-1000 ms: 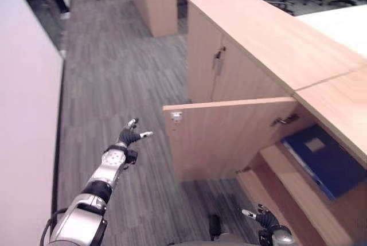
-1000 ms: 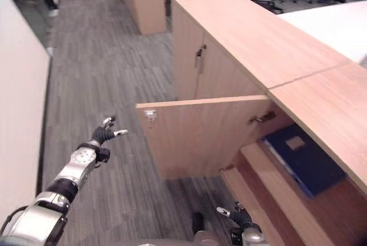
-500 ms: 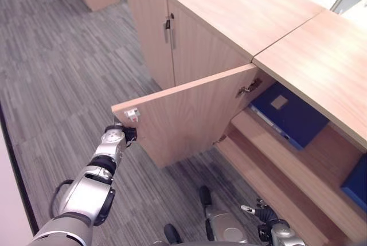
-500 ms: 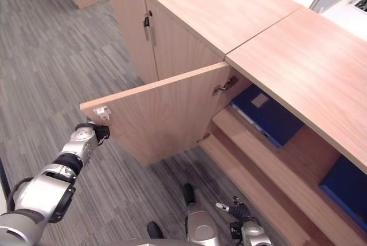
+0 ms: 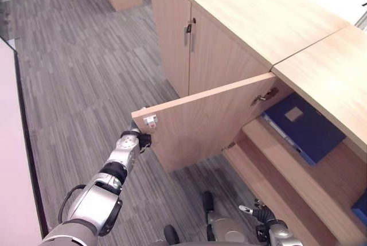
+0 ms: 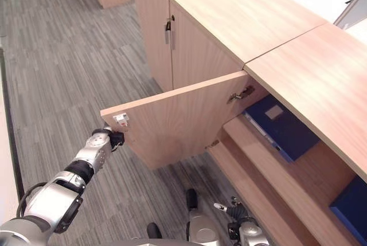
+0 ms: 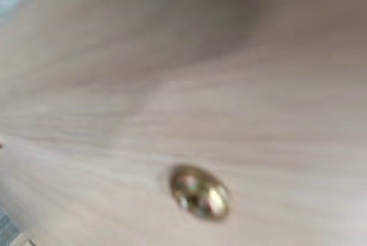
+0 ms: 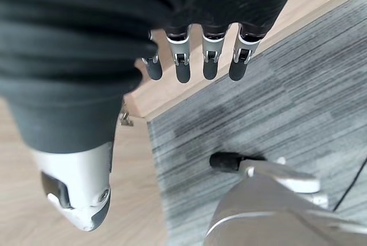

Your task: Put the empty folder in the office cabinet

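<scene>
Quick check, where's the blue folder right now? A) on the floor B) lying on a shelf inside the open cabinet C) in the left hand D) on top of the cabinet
B: the blue folder lies flat on a shelf inside the cabinet, behind the open door; the left hand is at the door's free edge and the right hand holds nothing.

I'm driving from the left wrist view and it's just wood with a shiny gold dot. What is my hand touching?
Observer: That wood is the open cabinet door. Your left hand is at its outer edge.
Operator: Where did the folder go?
Observer: A blue folder lies flat on a shelf inside the cabinet.
Operator: And my other hand?
Observer: Your right hand hangs low by the bottom shelf, open and holding nothing.
</scene>
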Tool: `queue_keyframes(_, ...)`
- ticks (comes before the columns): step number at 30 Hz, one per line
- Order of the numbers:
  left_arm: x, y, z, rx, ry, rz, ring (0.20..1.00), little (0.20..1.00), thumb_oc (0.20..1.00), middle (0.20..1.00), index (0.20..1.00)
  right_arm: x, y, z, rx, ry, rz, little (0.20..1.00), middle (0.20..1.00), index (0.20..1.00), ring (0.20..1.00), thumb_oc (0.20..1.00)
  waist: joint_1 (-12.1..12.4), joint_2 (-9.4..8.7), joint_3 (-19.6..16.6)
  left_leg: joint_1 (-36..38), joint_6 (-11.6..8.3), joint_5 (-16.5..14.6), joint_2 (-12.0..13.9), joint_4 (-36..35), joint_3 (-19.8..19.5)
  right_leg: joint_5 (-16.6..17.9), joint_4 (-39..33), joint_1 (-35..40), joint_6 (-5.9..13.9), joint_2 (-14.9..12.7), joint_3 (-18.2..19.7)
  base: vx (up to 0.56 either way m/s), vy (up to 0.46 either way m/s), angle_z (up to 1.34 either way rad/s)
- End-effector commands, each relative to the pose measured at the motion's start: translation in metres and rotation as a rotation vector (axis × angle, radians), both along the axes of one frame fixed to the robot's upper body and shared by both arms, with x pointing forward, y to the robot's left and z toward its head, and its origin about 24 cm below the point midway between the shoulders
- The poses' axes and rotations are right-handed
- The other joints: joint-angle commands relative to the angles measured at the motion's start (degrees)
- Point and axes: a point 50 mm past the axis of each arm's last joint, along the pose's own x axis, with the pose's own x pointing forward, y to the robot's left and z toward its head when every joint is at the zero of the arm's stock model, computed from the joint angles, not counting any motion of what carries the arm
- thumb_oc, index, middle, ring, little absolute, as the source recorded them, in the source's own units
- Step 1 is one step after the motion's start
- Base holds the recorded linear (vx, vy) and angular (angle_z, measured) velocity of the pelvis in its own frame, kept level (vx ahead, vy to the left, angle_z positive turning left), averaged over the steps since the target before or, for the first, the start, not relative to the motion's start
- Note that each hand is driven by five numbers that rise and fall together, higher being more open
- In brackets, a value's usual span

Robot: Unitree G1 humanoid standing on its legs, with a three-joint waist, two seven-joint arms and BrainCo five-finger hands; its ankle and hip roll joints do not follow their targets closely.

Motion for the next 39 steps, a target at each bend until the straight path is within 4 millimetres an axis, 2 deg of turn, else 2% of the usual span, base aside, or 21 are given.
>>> queue_keyframes(1, 0.011, -0.06, 0.036, -0.076, -0.191, -0.234, 1.0, 1.0, 1.0, 1.0, 1.0, 0.001, -0.007, 0.003, -0.007, -0.022, -0.023, 1.0, 1.0, 1.0, 1.0, 1.0, -0.8, 2.59, -1.4, -0.6, -4.88, 0.0, 5.1, 0.1, -9.4, -8.2, 2.6, 6.3, 7.06, -3.8, 0.2, -0.03, -0.033, 0.18)
queue_keyframes(7, -0.01, -0.075, 0.029, -0.063, -0.21, -0.374, 1.0, 1.0, 1.0, 1.0, 1.0, 0.001, -0.008, 0.003, -0.003, -0.028, -0.041, 1.0, 1.0, 1.0, 1.0, 1.0, 0.7, 3.12, -1.5, -1.1, -5.11, 0.4, 5.2, 0.1, -11.4, -9.1, 2.6, 7.2, 6.53, -3.7, -0.6, -0.02, -0.04, 0.21)
queue_keyframes(9, -0.026, -0.068, 0.017, -0.02, -0.182, -0.44, 1.0, 1.0, 1.0, 1.0, 1.0, 0.003, -0.006, 0.005, 0.01, -0.044, -0.027, 1.0, 1.0, 1.0, 1.0, 1.0, 1.3, 3.49, -1.9, -0.2, -5.44, 0.7, 5.8, 0.1, -11.4, -10.0, 2.8, 8.1, 6.1, -3.1, -0.5, 0.0, -0.081, 0.2)
queue_keyframes(12, -0.04, -0.055, 0.012, 0.023, -0.167, -0.513, 1.0, 1.0, 1.0, 1.0, 1.0, 0.016, -0.009, 0.012, 0.013, -0.094, -0.016, 1.0, 1.0, 1.0, 1.0, 1.0, 2.5, 2.63, -0.3, -4.6, -7.25, 1.1, 7.7, 11.1, -11.2, -10.8, 2.2, 9.8, 4.94, -2.8, 0.0, -0.09, -0.049, 0.1)
queue_keyframes(14, -0.048, -0.047, 0.006, 0.022, -0.143, -0.512, 1.0, 1.0, 1.0, 1.0, 1.0, 0.028, -0.011, 0.017, -0.001, -0.118, -0.005, 1.0, 1.0, 1.0, 1.0, 1.0, 4.3, 2.57, 0.4, -6.4, -7.94, 1.6, 7.3, 14.6, -16.9, -10.6, 2.2, 9.6, 4.89, -2.4, 1.5, -0.03, 0.054, -0.14)
queue_keyframes(15, -0.054, -0.043, 0.002, 0.013, -0.13, -0.503, 1.0, 1.0, 1.0, 1.0, 1.0, 0.032, -0.012, 0.018, -0.008, -0.119, 0.004, 1.0, 1.0, 1.0, 1.0, 1.0, 5.7, 2.38, 0.5, -7.0, -7.86, 0.4, 5.9, 14.6, -21.9, -10.6, 2.6, 9.2, 5.11, -2.4, 2.9, 0.06, 0.088, -0.92)
queue_keyframes(16, -0.064, -0.039, -0.003, -0.01, -0.116, -0.495, 1.0, 1.0, 1.0, 1.0, 1.0, 0.032, -0.016, 0.019, -0.019, -0.108, 0.01, 1.0, 1.0, 1.0, 1.0, 1.0, 7.4, 2.09, 0.3, -7.6, -6.96, -2.1, 3.1, 12.3, -32.5, -10.3, 3.5, 8.2, 5.13, -2.2, 6.4, 0.08, 0.11, -1.26)
queue_keyframes(17, -0.067, -0.039, -0.005, -0.03, -0.11, -0.495, 1.0, 1.0, 1.0, 1.0, 1.0, 0.034, -0.018, 0.02, -0.024, -0.107, 0.011, 1.0, 1.0, 1.0, 1.0, 1.0, 7.6, 2.23, 0.3, -7.3, -6.54, -2.4, 2.3, 11.4, -35.5, -10.3, 3.9, 7.8, 5.06, -1.9, 7.9, 0.05, 0.146, -1.5)
queue_keyframes(18, -0.07, -0.039, -0.006, -0.049, -0.113, -0.496, 1.0, 1.0, 1.0, 1.0, 1.0, 0.034, -0.017, 0.019, -0.024, -0.098, 0.016, 1.0, 1.0, 1.0, 1.0, 1.0, 7.3, 2.42, -0.2, -6.1, -6.08, -2.8, 2.4, 9.3, -36.6, -10.3, 4.0, 7.2, 5.22, -1.4, 9.1, 0.01, 0.159, -1.07)
queue_keyframes(22, -0.08, -0.036, -0.009, -0.063, -0.101, -0.5, 1.0, 1.0, 1.0, 1.0, 1.0, 0.037, -0.015, 0.019, -0.017, -0.098, 0.015, 1.0, 1.0, 1.0, 1.0, 1.0, 6.1, 2.18, -1.5, -2.7, -4.3, -2.3, 2.6, 4.4, -33.6, -8.1, 4.6, 4.4, 7.15, -1.3, 13.7, -0.03, 0.205, -1.13)
queue_keyframes(25, -0.081, -0.033, -0.006, -0.042, -0.105, -0.527, 1.0, 1.0, 1.0, 1.0, 1.0, 0.042, -0.007, 0.02, 0.008, -0.12, 0.011, 1.0, 1.0, 1.0, 1.0, 1.0, 5.8, 1.32, -1.6, -0.6, -3.17, -1.7, 2.4, 1.2, -28.5, -6.3, 4.0, 2.4, 9.29, -2.1, 15.7, -0.11, 0.178, -1.26)
queue_keyframes(27, -0.08, -0.032, -0.005, -0.02, -0.106, -0.536, 1.0, 1.0, 1.0, 1.0, 1.0, 0.046, -0.007, 0.022, 0.011, -0.137, -0.006, 1.0, 1.0, 1.0, 1.0, 1.0, 4.7, 1.28, -1.1, -0.2, -2.64, -1.5, 2.0, 0.6, -26.2, -5.6, 6.1, 0.3, 10.75, -2.1, 15.8, -0.16, 0.138, -1.1)
queue_keyframes(28, -0.078, -0.031, -0.005, -0.011, -0.105, -0.533, 1.0, 1.0, 1.0, 1.0, 1.0, 0.051, -0.007, 0.024, 0.014, -0.151, -0.023, 1.0, 1.0, 1.0, 1.0, 1.0, 4.8, 1.63, -0.3, -0.5, -2.55, -1.2, 2.2, 0.7, -25.0, -6.1, 8.4, -1.2, 10.86, -2.0, 13.9, -0.27, 0.102, -0.86)
queue_keyframes(31, -0.08, -0.028, -0.009, 0.01, -0.079, -0.535, 1.0, 1.0, 1.0, 1.0, 1.0, 0.045, -0.01, 0.021, 0.009, -0.133, -0.046, 1.0, 1.0, 1.0, 1.0, 1.0, 6.4, 2.92, 0.9, -2.0, -2.51, -0.6, 3.1, 2.2, -19.2, -10.7, 14.3, 0.5, 7.93, -6.4, -3.3, -0.24, 0.082, -0.7)
queue_keyframes(32, -0.08, -0.028, -0.009, 0.01, -0.079, -0.535, 1.0, 1.0, 1.0, 1.0, 1.0, 0.045, -0.01, 0.021, 0.009, -0.133, -0.046, 1.0, 1.0, 1.0, 1.0, 1.0, 6.3, 2.82, 0.7, -2.3, -2.49, -0.4, 3.0, 2.2, -19.3, -10.5, 14.2, 0.3, 7.93, -6.5, -3.3, -0.26, 0.077, -1.26)
queue_keyframes(33, -0.086, -0.022, -0.015, 0.014, -0.047, -0.524, 1.0, 1.0, 1.0, 1.0, 1.0, 0.039, -0.011, 0.018, 0.002, -0.102, -0.043, 1.0, 1.0, 1.0, 1.0, 1.0, 7.2, 3.15, 0.2, -3.1, -1.78, 0.7, 3.5, 2.4, -15.6, -11.9, 18.4, 1.9, 6.54, -8.0, -8.9, -0.15, 0.045, -1.23)
queue_keyframes(34, -0.086, -0.022, -0.015, 0.013, -0.046, -0.524, 1.0, 1.0, 1.0, 1.0, 1.0, 0.038, -0.011, 0.017, 0.002, -0.101, -0.043, 1.0, 1.0, 1.0, 1.0, 1.0, 7.3, 3.08, 0.1, -3.0, -1.78, 0.6, 3.4, 2.3, -15.5, -12.2, 18.8, 1.7, 6.58, -8.0, -8.7, -0.22, 0.042, -1.21)
queue_keyframes(35, -0.091, -0.017, -0.017, 0.02, -0.031, -0.523, 1.0, 1.0, 1.0, 1.0, 1.0, 0.034, -0.014, 0.015, -0.004, -0.078, -0.049, 1.0, 1.0, 1.0, 1.0, 1.0, 8.6, 3.1, -0.8, -3.1, -1.6, 1.4, 3.9, 1.9, -11.8, -13.4, 21.1, 4.2, 6.67, -9.9, -11.2, -0.08, 0.0, -0.78)
queue_keyframes(36, -0.091, -0.017, -0.017, 0.021, -0.031, -0.523, 1.0, 1.0, 1.0, 1.0, 1.0, 0.034, -0.014, 0.015, -0.004, -0.079, -0.05, 1.0, 1.0, 1.0, 1.0, 1.0, 8.7, 3.09, -0.9, -3.3, -1.58, 1.5, 3.9, 1.9, -11.7, -13.1, 20.9, 4.0, 6.63, -9.8, -11.1, -0.12, -0.051, -1.17)
queue_keyframes(37, -0.095, -0.013, -0.022, 0.018, -0.011, -0.508, 1.0, 1.0, 1.0, 1.0, 1.0, 0.03, -0.017, 0.013, -0.016, -0.056, -0.054, 1.0, 1.0, 1.0, 1.0, 1.0, 10.3, 2.87, -2.4, -3.9, -1.78, 2.0, 4.1, 1.8, -8.6, -11.9, 19.3, 7.3, 7.1, -12.5, -14.1, -0.08, -0.095, -1.41)
queue_keyframes(39, -0.097, -0.012, -0.024, 0.013, -0.001, -0.498, 1.0, 1.0, 1.0, 1.0, 1.0, 0.029, -0.019, 0.013, -0.026, -0.046, -0.055, 1.0, 1.0, 1.0, 1.0, 1.0, 10.9, 2.57, -3.1, -3.8, -2.01, 2.0, 4.0, 1.6, -7.0, -11.0, 17.0, 9.0, 7.67, -13.4, -15.1, -0.05, -0.085, -1.42)
